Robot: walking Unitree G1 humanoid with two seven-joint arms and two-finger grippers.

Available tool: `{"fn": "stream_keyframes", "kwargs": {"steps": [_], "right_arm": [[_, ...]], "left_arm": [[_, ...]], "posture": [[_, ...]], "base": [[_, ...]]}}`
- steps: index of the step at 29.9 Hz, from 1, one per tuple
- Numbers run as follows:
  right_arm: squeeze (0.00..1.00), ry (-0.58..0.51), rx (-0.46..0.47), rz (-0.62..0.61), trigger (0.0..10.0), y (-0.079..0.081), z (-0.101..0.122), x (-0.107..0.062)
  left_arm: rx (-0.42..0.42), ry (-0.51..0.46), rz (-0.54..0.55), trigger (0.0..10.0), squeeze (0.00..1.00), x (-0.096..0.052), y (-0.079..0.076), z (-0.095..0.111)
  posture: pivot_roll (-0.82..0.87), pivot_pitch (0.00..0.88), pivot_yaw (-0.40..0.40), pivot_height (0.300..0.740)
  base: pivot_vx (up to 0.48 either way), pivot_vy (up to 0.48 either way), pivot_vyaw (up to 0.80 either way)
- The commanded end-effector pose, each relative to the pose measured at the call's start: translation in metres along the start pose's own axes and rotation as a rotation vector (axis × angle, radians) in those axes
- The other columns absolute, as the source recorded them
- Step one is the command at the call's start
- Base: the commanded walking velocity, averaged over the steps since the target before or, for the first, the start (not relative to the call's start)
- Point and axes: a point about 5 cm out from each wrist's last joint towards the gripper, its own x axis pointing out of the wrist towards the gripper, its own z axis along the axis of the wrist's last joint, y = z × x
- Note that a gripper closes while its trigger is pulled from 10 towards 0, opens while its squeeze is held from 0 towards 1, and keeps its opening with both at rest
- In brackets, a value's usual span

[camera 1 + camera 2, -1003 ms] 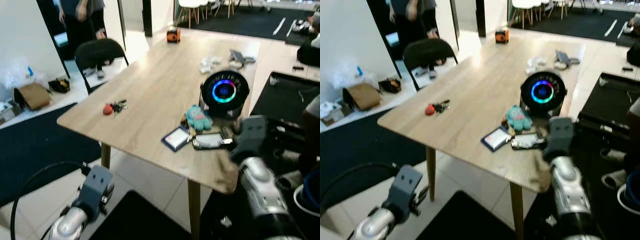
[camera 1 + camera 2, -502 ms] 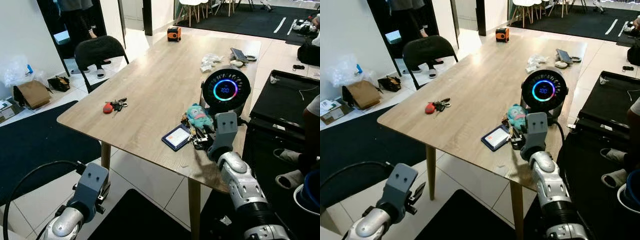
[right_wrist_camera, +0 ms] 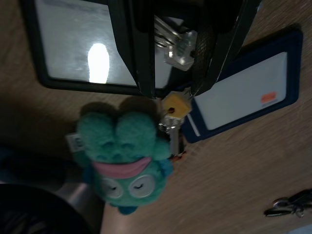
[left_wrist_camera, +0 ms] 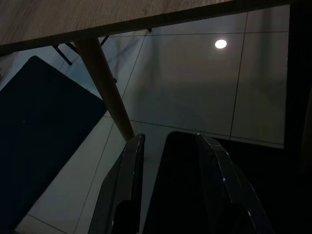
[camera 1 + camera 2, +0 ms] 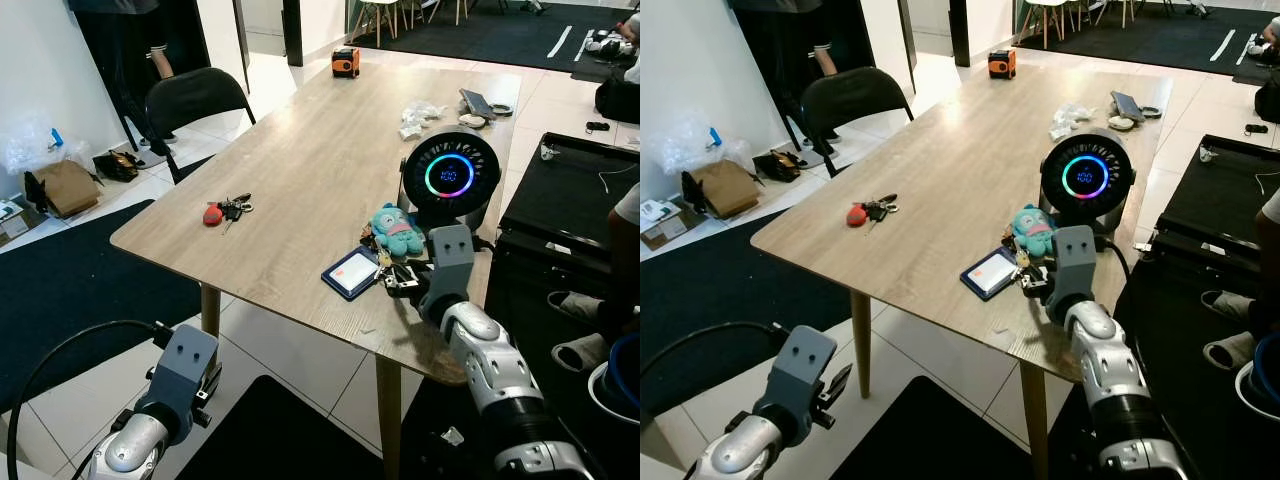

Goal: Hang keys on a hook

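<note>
A key bunch (image 3: 176, 106) with a yellow-headed key and a clear tag lies on the wooden table (image 5: 310, 170), joined to a teal plush toy (image 5: 397, 231). My right gripper (image 3: 178, 63) is low over the bunch and open, one black finger (image 3: 141, 53) on each side of the clear tag. It reaches in from the table's near right corner (image 5: 405, 283). A second key set with a red fob (image 5: 224, 211) lies near the table's left edge. My left gripper (image 4: 168, 146) hangs open below the table, over the floor.
A blue card holder (image 5: 352, 272) and a black-framed phone (image 3: 73, 53) lie beside the bunch. A round black device with a glowing ring (image 5: 448, 175) stands behind the plush. A black chair (image 5: 195, 100) and a person (image 5: 120, 60) are at the far left; an orange box (image 5: 346, 62) sits at the table's far end.
My right arm has swung in from the table's right corner and brought its gripper down over the key bunch. The person at the back has stepped left. The left arm hangs as before.
</note>
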Motion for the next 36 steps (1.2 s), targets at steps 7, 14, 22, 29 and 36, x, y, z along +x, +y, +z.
{"fn": "stream_keyframes", "kwargs": {"steps": [7,14,22,29,36], "right_arm": [[0.00,0.013,-0.021,0.087,10.0,0.017,0.005,0.007],[0.00,0.024,-0.026,0.122,10.0,0.025,0.002,0.004],[0.00,0.063,-0.030,0.122,10.0,0.023,0.001,-0.009],[0.00,0.115,-0.066,0.050,10.0,0.006,-0.008,-0.014],[0.00,0.134,-0.081,0.036,10.0,0.003,-0.009,-0.005]], "left_arm": [[0.000,0.031,0.005,10.0,0.00,-0.003,-0.001,-0.006],[-0.002,0.030,0.009,10.0,0.00,-0.002,-0.001,-0.005],[-0.005,0.028,0.007,10.0,0.00,-0.002,-0.003,-0.005],[-0.008,0.025,-0.005,10.0,0.00,0.001,-0.006,-0.004],[-0.005,0.024,-0.004,10.0,0.00,0.003,-0.005,-0.003]], "posture": [[0.16,0.210,0.087,0.740],[0.16,0.208,0.084,0.740],[0.15,0.210,0.087,0.740],[0.14,0.212,0.095,0.740],[0.14,0.215,0.096,0.740]], "base": [[0.000,0.000,0.00],[0.000,0.000,0.00],[0.000,0.000,0.00],[0.000,0.000,0.00],[0.000,0.000,0.00]]}}
